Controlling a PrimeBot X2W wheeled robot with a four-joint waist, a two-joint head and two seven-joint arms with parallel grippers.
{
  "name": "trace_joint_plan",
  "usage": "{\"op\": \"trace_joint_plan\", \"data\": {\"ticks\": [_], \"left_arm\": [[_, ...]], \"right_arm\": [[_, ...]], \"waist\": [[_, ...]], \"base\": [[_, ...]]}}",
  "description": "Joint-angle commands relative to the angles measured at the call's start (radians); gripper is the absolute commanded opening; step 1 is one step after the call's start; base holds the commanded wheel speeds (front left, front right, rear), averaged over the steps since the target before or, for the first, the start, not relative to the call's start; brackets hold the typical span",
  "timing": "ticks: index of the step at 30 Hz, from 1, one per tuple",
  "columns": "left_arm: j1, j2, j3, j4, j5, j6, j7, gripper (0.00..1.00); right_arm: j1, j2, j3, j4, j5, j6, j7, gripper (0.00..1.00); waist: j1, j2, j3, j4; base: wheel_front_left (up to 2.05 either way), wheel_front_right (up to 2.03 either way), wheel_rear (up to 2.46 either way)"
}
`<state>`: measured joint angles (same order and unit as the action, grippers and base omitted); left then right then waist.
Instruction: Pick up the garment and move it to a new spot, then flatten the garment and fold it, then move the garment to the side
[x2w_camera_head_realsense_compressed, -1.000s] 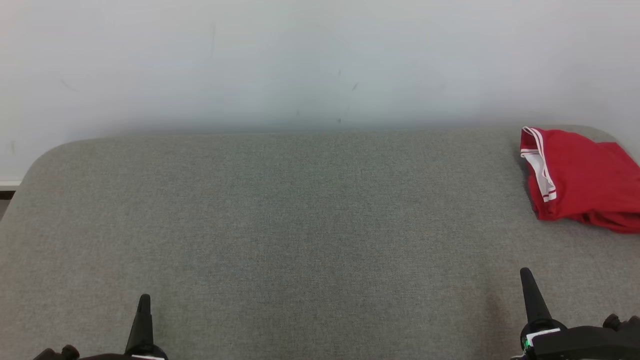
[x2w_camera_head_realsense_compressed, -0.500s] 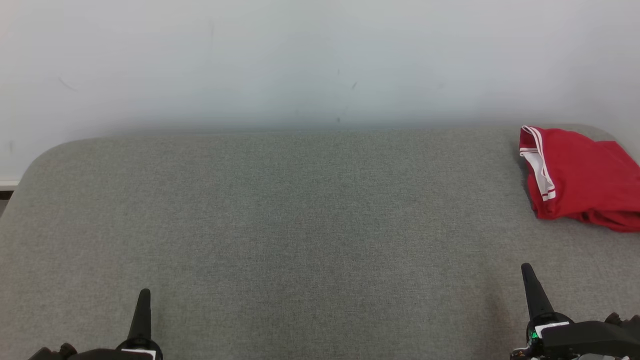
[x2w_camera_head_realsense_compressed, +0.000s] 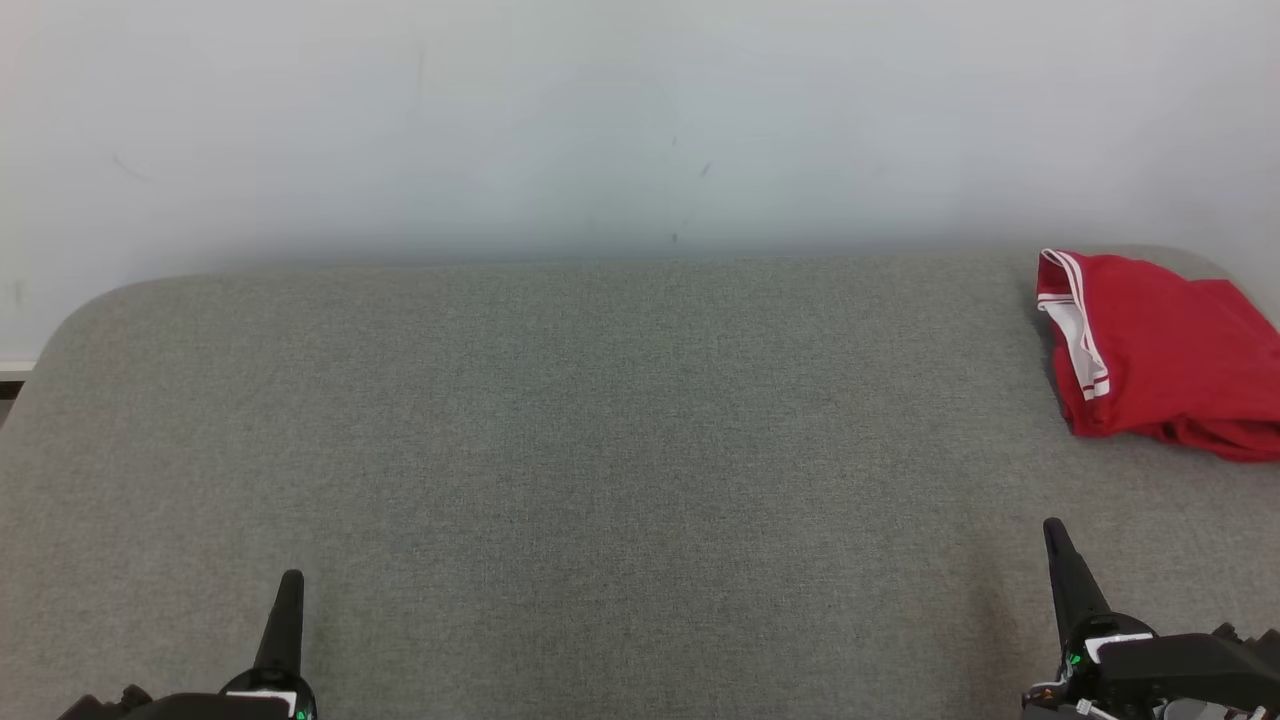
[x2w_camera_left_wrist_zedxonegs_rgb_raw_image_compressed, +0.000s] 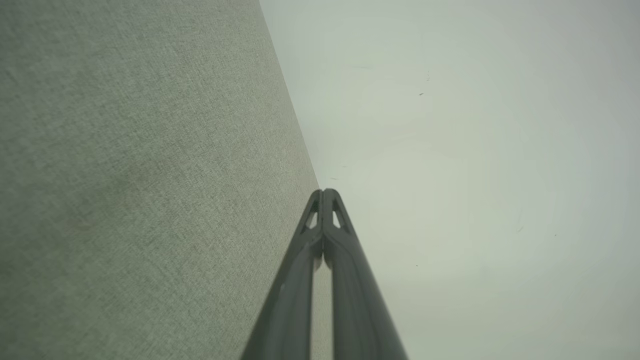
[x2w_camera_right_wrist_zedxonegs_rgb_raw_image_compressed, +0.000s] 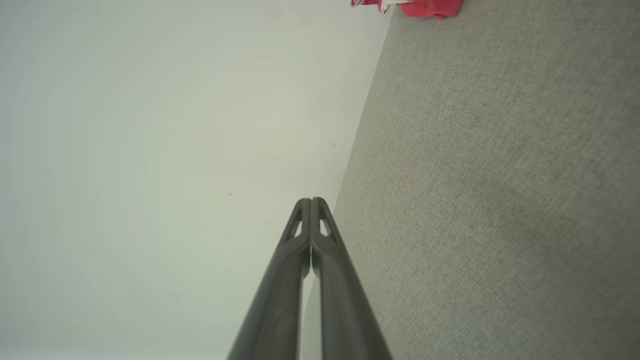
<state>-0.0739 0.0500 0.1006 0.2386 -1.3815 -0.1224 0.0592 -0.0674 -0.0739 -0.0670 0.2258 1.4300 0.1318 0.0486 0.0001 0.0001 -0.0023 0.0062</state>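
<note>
Head view. A grey fabric-covered worktop with rounded far corners stands against a pale wall. The garment, red with white-striped trim along one edge, lies bunched in a low heap at the far right corner of the worktop, close to the wall; its right part is cut off by the picture's edge. The left claw rises from the lower left and the right claw from the lower right, both pointing towards the wall over bare fabric near the front of the worktop. The garment lies well apart from the right claw, ahead of it and slightly to its right, and far from the left claw.

Wrist views. On each claw the two dark fingers are pressed together along their tips, with nothing between them: both claws are closed and empty. In the right wrist view a strip of the garment shows at the top edge, where worktop meets wall.
</note>
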Motion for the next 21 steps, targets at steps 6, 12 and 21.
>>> {"op": "trace_joint_plan", "data": {"ticks": [6,12,21], "left_arm": [[-0.022,0.001,0.006,0.000,-0.065,-0.004,0.016,0.00],[-0.029,0.001,0.009,0.002,-0.110,-0.006,0.028,0.00],[-0.037,0.001,0.012,0.005,-0.169,-0.009,0.041,0.00]], "right_arm": [[-0.019,0.005,-0.010,0.002,0.054,-0.002,0.014,0.00],[-0.029,0.007,-0.016,0.006,0.093,-0.002,0.025,0.00],[-0.036,0.010,-0.024,0.012,0.143,-0.002,0.039,0.00]], "waist": [[-0.0001,-0.0001,0.001,-0.001],[-0.0001,-0.0001,0.002,-0.002],[-0.0001,-0.0001,0.004,-0.004]], "base": [[0.00,0.00,0.00],[0.00,0.00,0.00],[0.00,0.00,0.00]]}}
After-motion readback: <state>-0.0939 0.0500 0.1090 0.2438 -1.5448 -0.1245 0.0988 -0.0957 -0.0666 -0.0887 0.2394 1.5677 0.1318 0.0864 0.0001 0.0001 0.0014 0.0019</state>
